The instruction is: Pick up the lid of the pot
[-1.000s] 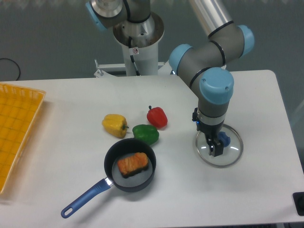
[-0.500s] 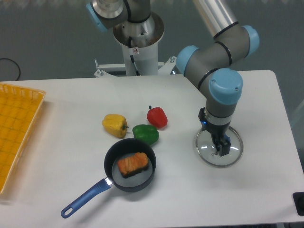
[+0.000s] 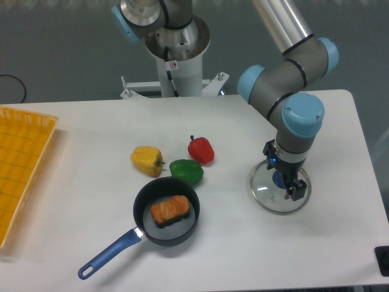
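Down at the near left, a black frying pan [image 3: 143,210] sits with its blue handle [image 3: 110,253] angled toward the camera, and a ridged orange-brown food piece [image 3: 170,210] lies inside it. Along the left edge stands a slatted yellow crate [image 3: 27,170], only partly in view. On the right side of the white table [image 3: 231,255] lies the pot lid, a clear round one [image 3: 266,193] with a blue knob [image 3: 280,179] at its middle. Over it hangs the two-finger gripper [image 3: 282,171], pointing almost straight down, its fingers parted and gripping nothing; whether either fingertip touches the knob, I cannot tell. Just beyond the pan's far rim is a green bell pepper [image 3: 186,172], with a yellow bell pepper [image 3: 146,160] to its left in view and a red bell pepper [image 3: 200,150] a little farther back. At the far side, grey-and-black robot parts [image 3: 177,53] rise beside a white bracket [image 3: 146,86].
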Action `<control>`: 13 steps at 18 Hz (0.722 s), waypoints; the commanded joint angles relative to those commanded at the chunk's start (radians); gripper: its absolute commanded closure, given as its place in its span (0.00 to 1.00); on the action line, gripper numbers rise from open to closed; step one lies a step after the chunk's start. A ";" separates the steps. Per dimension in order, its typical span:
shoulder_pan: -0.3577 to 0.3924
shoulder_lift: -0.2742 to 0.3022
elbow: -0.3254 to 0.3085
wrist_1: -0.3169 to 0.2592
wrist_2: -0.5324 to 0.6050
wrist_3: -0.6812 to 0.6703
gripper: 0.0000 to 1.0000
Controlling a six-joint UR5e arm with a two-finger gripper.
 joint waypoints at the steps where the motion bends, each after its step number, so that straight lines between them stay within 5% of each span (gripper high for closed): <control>1: 0.000 -0.005 -0.003 0.000 0.017 0.002 0.00; 13: 0.009 -0.054 -0.012 0.003 0.043 0.002 0.00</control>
